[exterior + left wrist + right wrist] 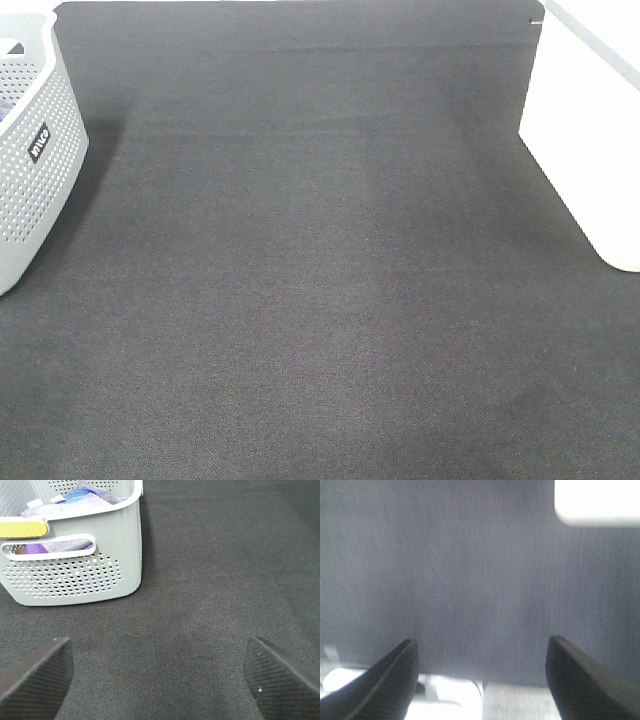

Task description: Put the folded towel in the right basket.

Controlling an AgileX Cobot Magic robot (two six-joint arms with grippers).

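No folded towel lies on the dark mat [320, 280]. The right basket [590, 130] is white and stands at the right edge; one corner of it also shows in the right wrist view [597, 502]. Blue, grey and purple cloths [82, 495] lie in the grey perforated left basket [75, 575]; I cannot tell whether the folded towel is among them. My left gripper [157, 675] is open and empty over the mat, a short way from the grey basket. My right gripper [480, 675] is open and empty over the mat. Neither gripper shows in the exterior view.
The grey left basket [35, 150] stands at the left edge of the mat. In the right wrist view the mat ends at a pale surface [455, 700] between the fingers. The mat runs between the two baskets.
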